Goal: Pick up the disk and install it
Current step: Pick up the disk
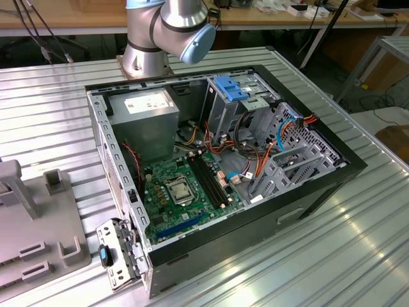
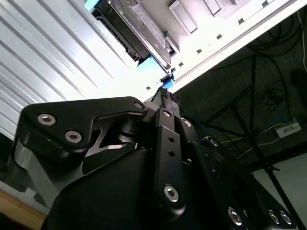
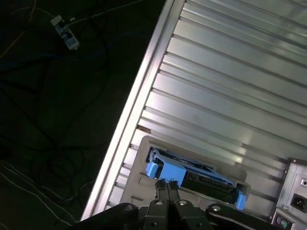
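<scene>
In both wrist views the disk (image 3: 201,176) (image 2: 125,25) shows as a dark flat drive framed by a bright blue carrier. It rests on edge in a pale grey holder (image 3: 140,147) on the ribbed aluminium table, close to the table's edge. My gripper (image 3: 168,184) (image 2: 165,95) hovers just short of the carrier's blue end. Its two black fingers are pressed together with nothing between them. In the exterior view the open computer case (image 1: 307,198) lies on its side, with a grey drive cage (image 1: 223,109) topped by a blue latch piece (image 1: 232,87).
The arm's base (image 1: 167,32) stands behind the case. A grey plastic fixture (image 1: 32,217) sits at the exterior view's left. The table edge (image 3: 132,110) drops to a dark floor with cables. The case's rear panel with a power socket (image 3: 298,203) is beside the holder.
</scene>
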`<act>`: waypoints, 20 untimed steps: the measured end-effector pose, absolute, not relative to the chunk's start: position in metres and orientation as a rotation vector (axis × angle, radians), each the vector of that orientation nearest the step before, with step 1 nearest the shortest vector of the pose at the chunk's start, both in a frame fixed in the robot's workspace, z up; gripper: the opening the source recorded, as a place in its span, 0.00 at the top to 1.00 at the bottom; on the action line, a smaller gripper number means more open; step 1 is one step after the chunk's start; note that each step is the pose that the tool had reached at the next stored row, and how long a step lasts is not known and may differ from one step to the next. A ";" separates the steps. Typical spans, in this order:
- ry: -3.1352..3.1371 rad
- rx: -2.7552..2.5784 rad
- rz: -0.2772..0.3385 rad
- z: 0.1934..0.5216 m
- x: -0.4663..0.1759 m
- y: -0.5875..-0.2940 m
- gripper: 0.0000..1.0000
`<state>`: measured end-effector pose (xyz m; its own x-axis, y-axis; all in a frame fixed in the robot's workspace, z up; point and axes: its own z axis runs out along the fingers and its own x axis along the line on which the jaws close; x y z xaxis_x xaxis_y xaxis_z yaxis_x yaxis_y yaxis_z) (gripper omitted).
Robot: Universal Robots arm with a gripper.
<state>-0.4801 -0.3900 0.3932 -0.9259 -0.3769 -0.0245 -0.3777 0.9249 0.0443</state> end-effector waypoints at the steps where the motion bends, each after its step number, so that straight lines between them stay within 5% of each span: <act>1: 3.062 -0.627 0.076 0.393 -0.480 -0.390 0.89; 20: 2.943 -1.078 0.070 0.393 -0.468 -0.390 0.89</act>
